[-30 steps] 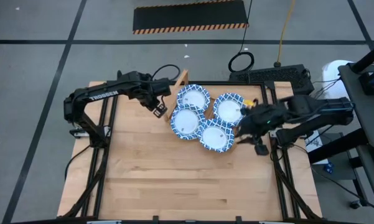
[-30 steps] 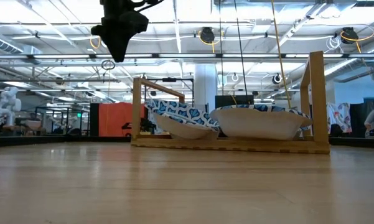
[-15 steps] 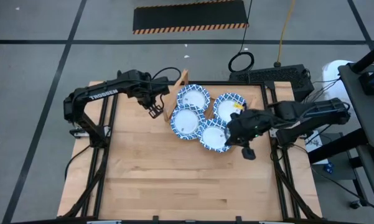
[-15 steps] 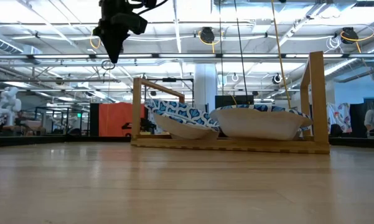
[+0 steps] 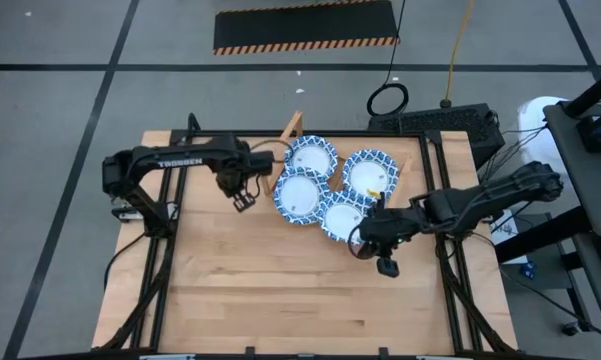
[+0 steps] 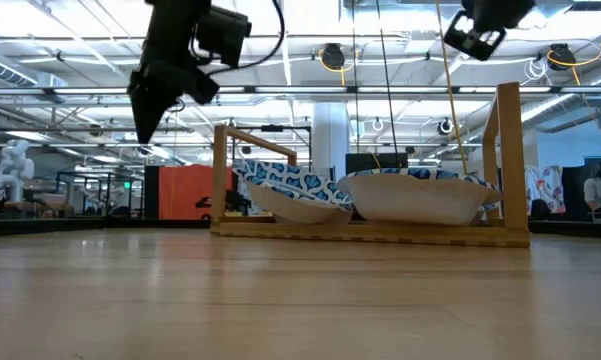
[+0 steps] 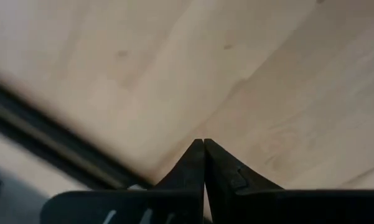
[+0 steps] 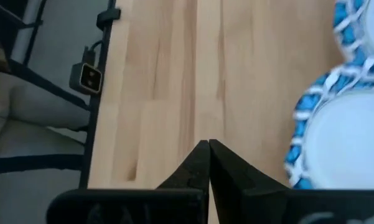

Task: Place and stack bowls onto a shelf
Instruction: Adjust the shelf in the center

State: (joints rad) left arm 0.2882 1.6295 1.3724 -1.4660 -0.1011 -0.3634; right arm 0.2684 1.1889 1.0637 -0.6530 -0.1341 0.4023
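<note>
Four blue-rimmed bowls show in the high view, resting on the slatted base of the shelf (image 5: 292,126): two at the back (image 5: 310,155) (image 5: 368,172) and two in front (image 5: 300,195) (image 5: 342,220). The low view shows two of them (image 6: 290,195) (image 6: 415,196) between the shelf's upright boards (image 6: 510,160). My left gripper (image 5: 242,200) (image 7: 203,143) hangs shut above the tabletop left of the shelf, also seen high in the low view (image 6: 143,125). My right gripper (image 5: 362,246) (image 8: 208,144) is shut above the table, just near of the front right bowl (image 8: 342,146).
Bare wooden tabletop (image 5: 280,290) stretches toward the near edge in front of the shelf. The table's dark frame rails (image 5: 170,200) run along both sides. A black box with cables (image 5: 435,122) sits behind the far right corner.
My left gripper has drawn away from the shelf's left board toward the table's near edge and a little left, dropping lower. My right gripper has swung from the shelf's right side toward the left and the near edge. The bowls have stayed still.
</note>
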